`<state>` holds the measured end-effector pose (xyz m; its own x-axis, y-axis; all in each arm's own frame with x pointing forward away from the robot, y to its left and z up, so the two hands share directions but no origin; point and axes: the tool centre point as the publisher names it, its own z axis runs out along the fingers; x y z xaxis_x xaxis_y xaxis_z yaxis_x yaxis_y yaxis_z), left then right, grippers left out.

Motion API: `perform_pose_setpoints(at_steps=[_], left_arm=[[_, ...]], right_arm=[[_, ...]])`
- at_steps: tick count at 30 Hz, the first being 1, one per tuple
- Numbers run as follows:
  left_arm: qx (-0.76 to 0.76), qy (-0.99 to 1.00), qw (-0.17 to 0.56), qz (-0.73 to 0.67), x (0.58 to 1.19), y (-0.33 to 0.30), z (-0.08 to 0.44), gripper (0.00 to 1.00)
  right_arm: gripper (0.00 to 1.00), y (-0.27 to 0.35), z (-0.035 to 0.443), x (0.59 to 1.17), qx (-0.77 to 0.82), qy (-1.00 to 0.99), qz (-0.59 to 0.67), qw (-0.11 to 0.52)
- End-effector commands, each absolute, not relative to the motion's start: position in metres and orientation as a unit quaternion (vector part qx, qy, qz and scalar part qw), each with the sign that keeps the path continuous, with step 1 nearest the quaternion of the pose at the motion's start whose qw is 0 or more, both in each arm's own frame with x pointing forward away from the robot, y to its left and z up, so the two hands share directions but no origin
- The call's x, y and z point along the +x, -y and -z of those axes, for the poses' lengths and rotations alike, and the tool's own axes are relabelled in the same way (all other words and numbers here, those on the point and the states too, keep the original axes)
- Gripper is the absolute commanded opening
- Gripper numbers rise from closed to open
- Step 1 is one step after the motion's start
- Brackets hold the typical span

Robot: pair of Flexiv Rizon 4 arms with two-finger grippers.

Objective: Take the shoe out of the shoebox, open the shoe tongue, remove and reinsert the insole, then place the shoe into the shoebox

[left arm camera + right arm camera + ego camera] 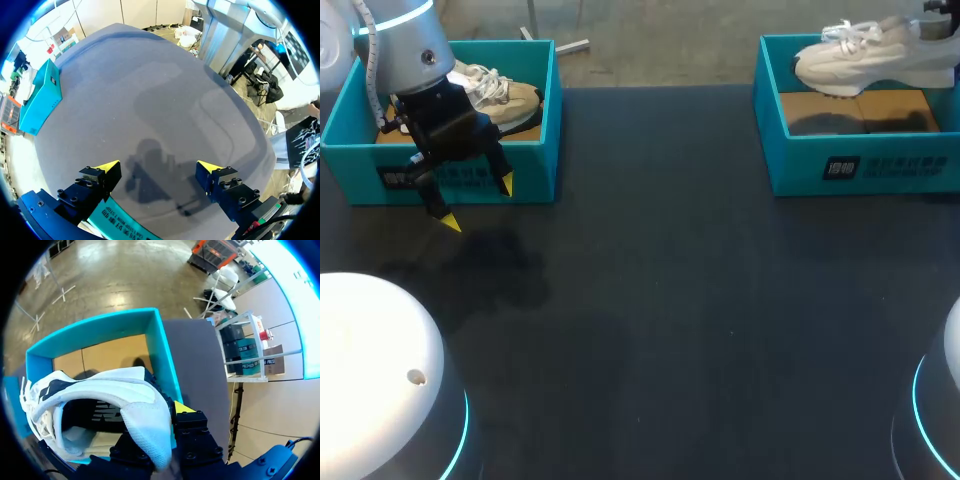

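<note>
A white sneaker hangs above the right teal shoebox, its shadow on the box's cardboard floor. My right gripper is shut on the sneaker's heel; one yellow tip shows beside it, and the other is hidden behind the heel. In the head view this gripper is only just visible at the far right edge. A beige sneaker lies in the left teal shoebox. My left gripper hangs open over that box's front wall, with nothing between its fingers.
The dark table runs between the two boxes and toward the front edge. From the left wrist view, the right shoebox stands far off across the table.
</note>
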<state>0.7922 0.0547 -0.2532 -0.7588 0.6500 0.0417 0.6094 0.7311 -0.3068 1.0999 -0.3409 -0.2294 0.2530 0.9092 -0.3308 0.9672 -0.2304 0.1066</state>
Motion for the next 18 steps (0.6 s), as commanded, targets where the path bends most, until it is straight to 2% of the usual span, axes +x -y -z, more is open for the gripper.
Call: perform_pose_setpoints(at_steps=[1, 8, 18], left_arm=[[-0.339, 0.928, 0.073, -0.137, 0.792, -0.055, 0.253, 1.00], [-0.339, 0.928, 0.073, -0.137, 0.792, -0.055, 0.253, 1.00], [-0.339, 0.928, 0.073, -0.137, 0.792, -0.055, 0.253, 1.00]], right_arm=[[0.00, 0.344, 0.240, 1.097, 0.777, -0.604, 0.099, 0.145], [0.00, 0.349, 0.260, 1.090, 0.773, -0.612, 0.101, 0.134], [0.00, 0.350, 0.266, 1.080, 0.776, -0.611, 0.097, 0.125]])
